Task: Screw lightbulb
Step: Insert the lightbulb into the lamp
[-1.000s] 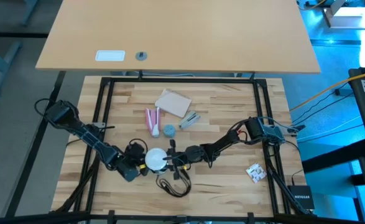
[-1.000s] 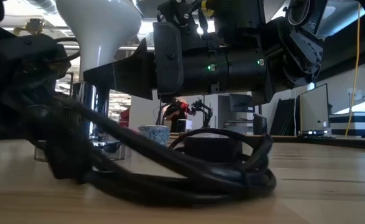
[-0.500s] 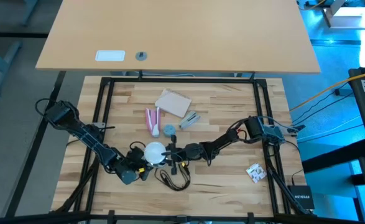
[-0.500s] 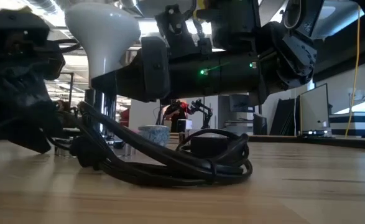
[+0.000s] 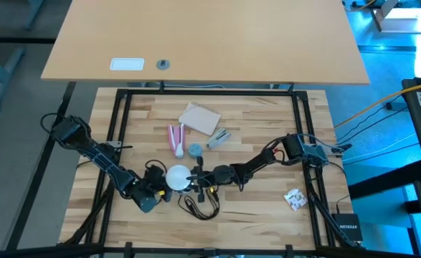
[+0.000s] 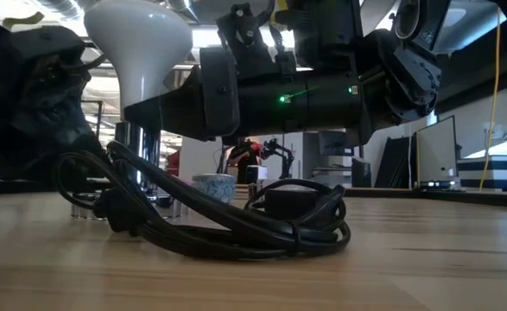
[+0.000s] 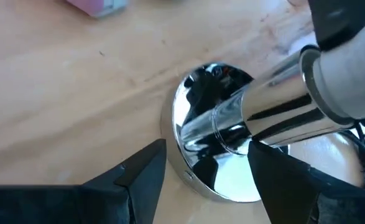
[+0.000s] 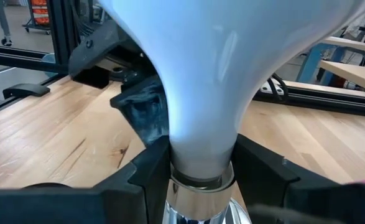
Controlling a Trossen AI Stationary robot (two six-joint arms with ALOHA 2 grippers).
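The lightbulb (image 5: 177, 176) is a white dome (image 6: 139, 39) that tapers down into a chrome stem (image 6: 133, 151). The stem stands upright on a round chrome lamp base (image 7: 214, 155), which rests on the wooden table. My right gripper (image 8: 201, 163) comes in level from the table's right and is shut on the bulb's narrow neck. My left gripper (image 7: 207, 177) comes from the table's near left, with its fingers above the base's two sides. The lamp's black cord (image 6: 262, 226) lies coiled on the table beside it. My left gripper has its two fingertips (image 7: 150, 167) over opposite sides of the chrome base's rim (image 7: 177, 163), slanting down from the near left. The stem rises between the fingers. The base sits flat on the table. The left fingertips are above the base, not touching it. My right gripper pinches the bulb's narrow neck (image 8: 201, 146), just above the silvery collar, between its two fingers (image 8: 150, 169). The fingers come level from the table's right and lie across the upright bulb. The dome widens above them and the bulb stands in the stem.
A small light-blue cap (image 5: 195, 150), a pink-and-white object (image 5: 176, 138), a brown flat piece (image 5: 199, 118) and a small grey item (image 5: 219, 137) lie farther back on the table. A crumpled wrapper (image 5: 294, 197) lies at the right. Black frame rails edge the table.
The lamp with the bulb has slid a little toward the table's far edge and left, staying upright, and both grippers have gone with it. The black cord has been dragged after it, and its loops are drawn closer together.
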